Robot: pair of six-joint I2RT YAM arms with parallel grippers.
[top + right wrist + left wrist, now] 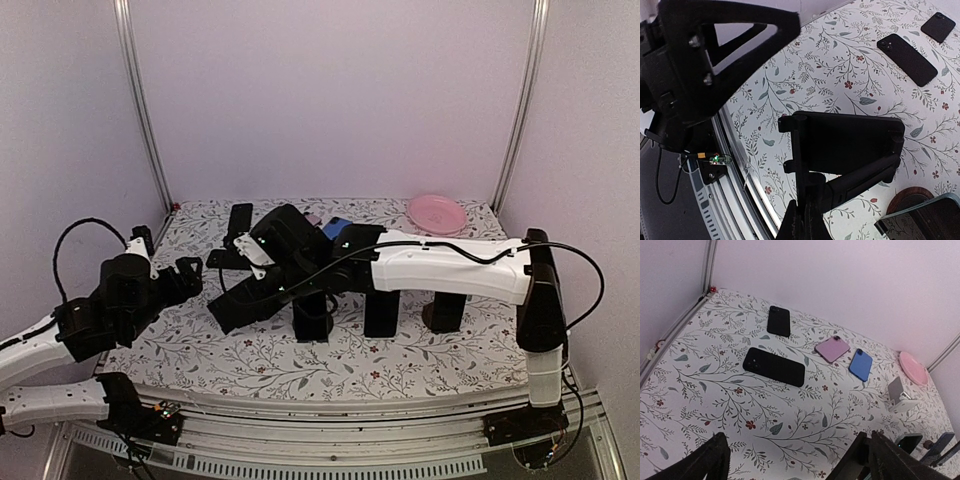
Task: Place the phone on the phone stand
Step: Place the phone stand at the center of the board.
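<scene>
Several phones lie flat on the floral table: a large black phone (773, 366), a small black phone (778, 321), a pink phone (832, 349) and a blue phone (860, 364). A white phone stand (900, 392) stands to their right. My right gripper (811, 204) is shut on the thin edge of a black phone stand (847, 145) and holds it over the table's left middle (250, 300). My left gripper (795, 465) is open and empty, high over the near left of the table, short of the large black phone.
A pink plate (436, 212) lies at the back right. Black stands (380, 312) rise under my right arm (450, 268), one on a brown round base (905, 199). A phone with a pale edge (920, 220) sits beside it. The left gripper (190, 272) is close to the held stand.
</scene>
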